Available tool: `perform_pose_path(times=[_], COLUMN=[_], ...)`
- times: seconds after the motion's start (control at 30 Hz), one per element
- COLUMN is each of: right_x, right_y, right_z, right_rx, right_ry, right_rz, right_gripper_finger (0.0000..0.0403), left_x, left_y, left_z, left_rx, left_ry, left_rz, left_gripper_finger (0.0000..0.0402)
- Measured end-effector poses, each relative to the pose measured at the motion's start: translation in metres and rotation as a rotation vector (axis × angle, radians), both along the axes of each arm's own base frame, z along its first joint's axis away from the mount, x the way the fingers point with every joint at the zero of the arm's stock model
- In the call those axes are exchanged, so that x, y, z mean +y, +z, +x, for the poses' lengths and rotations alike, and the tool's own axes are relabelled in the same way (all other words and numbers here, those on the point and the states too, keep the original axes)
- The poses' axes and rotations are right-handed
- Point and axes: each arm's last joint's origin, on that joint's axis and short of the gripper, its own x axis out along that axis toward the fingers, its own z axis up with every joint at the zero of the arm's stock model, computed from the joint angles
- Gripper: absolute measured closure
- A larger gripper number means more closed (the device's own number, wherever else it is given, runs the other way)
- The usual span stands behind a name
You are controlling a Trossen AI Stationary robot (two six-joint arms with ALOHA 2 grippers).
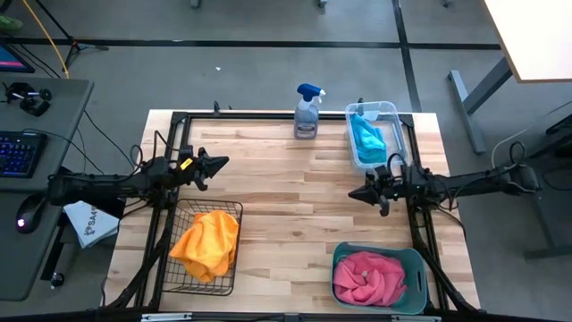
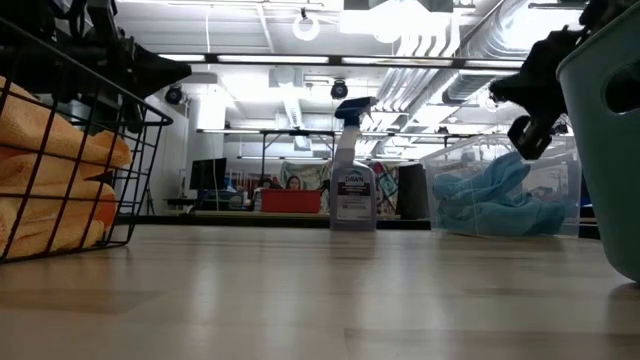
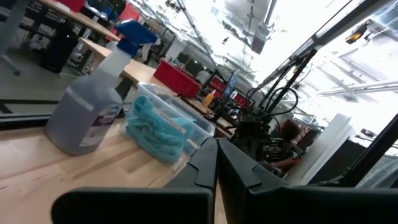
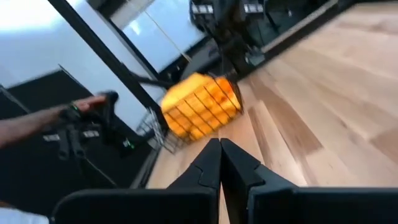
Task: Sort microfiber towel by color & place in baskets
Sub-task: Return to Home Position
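Observation:
Orange-yellow towels [image 1: 207,243] fill the black wire mesh basket [image 1: 183,284] at the near left. Pink towels [image 1: 366,277] lie in the teal basket [image 1: 420,268] at the near right. Turquoise towels [image 1: 367,137] lie in the clear tub [image 1: 390,111] at the far right. My left gripper [image 1: 223,163] hovers above the table, just beyond the wire basket, shut and empty. My right gripper [image 1: 351,193] hovers between the tub and the teal basket, also shut and empty. In the left wrist view the shut fingers [image 3: 216,163] point toward the tub [image 3: 163,127].
A grey spray bottle with a blue trigger [image 1: 308,111] stands at the far edge, left of the tub. The bare wooden middle of the table [image 1: 286,197] lies between the two grippers. A person's hand [image 4: 37,127] shows off the table in the right wrist view.

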Motion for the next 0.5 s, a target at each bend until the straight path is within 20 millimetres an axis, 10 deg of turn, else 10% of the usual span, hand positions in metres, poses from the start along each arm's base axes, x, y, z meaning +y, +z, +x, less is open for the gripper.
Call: perform_pose_path(times=[0.5], right_x=[0.001], right_y=[-0.020], right_z=[-0.010], right_rx=[0.224], right_ry=[0.005], right_rz=[0.000], right_gripper_finger=[0.0403], left_x=[-0.004], left_y=[-0.023], left_z=[-0.016], left_rx=[0.228], left_ry=[-0.051], left_rz=[-0.018], left_gripper_finger=[0.0401])
